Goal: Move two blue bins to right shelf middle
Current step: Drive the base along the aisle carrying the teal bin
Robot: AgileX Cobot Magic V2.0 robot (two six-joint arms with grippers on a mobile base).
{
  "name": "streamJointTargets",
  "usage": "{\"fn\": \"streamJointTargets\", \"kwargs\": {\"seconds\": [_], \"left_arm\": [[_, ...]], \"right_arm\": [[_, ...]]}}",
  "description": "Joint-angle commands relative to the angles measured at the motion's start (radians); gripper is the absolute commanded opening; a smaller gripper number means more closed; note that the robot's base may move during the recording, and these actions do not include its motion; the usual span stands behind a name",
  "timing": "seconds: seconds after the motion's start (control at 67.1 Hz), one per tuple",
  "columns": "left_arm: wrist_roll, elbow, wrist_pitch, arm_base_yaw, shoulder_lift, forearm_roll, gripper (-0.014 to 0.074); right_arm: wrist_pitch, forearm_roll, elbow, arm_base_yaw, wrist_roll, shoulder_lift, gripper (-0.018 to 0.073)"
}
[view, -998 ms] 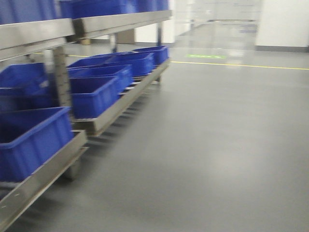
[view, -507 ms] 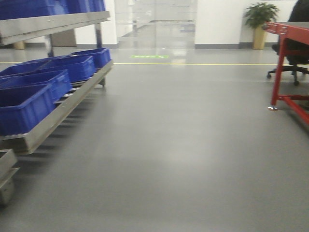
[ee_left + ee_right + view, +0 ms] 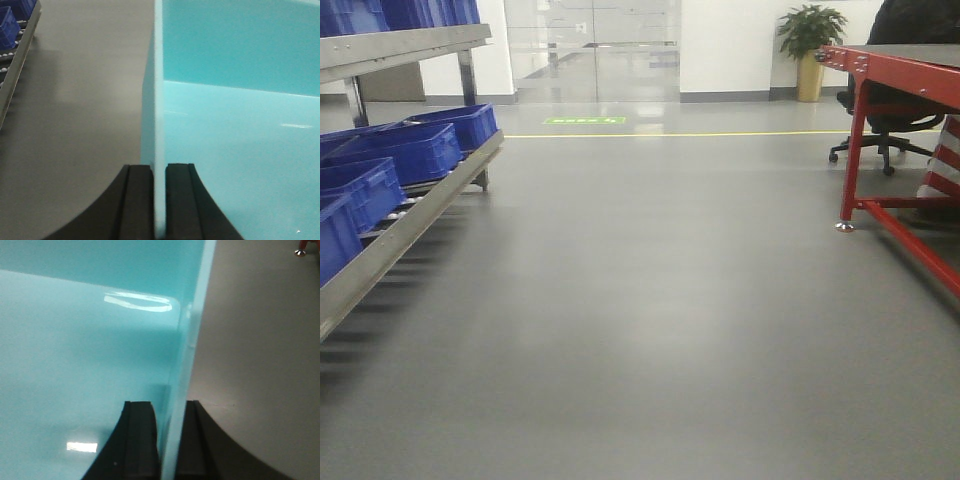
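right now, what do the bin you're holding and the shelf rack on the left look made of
Held bin: likely moulded plastic, smooth and glossy; bright glints show on its inner surfaces and the wall is thin. Shelf rack: probably bare metal, with a dull grey sheen along its rail.

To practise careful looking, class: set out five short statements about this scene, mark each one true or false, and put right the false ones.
1. The left claw is clamped on a wall of the bin. True.
2. The right claw hangs open and holds nothing. False: it is shut on a bin wall as well.
3. A red table stands at the right of the front view. True.
4. The potted plant stands on the rack at the left. False: it stands on the floor by the far wall, close to the red table.
5. Several blue bins sit on the low level of the rack. True.
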Motion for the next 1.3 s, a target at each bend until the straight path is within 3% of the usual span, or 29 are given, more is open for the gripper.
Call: {"fn": "streamJointTargets", "kwargs": {"seconds": [0.0,1.281], "left_arm": [[-0.002,-0.011,-0.085,-0.008,-0.006,-0.015,-0.0111],[-0.002,-0.011,-0.087,-0.008,-0.006,-0.014,-0.0111]], "right_arm": [[-0.045,0.026,-0.006,0.008,-0.022,-0.004,-0.0165],[-0.045,0.026,-0.006,0.008,-0.022,-0.004,-0.0165]]}}
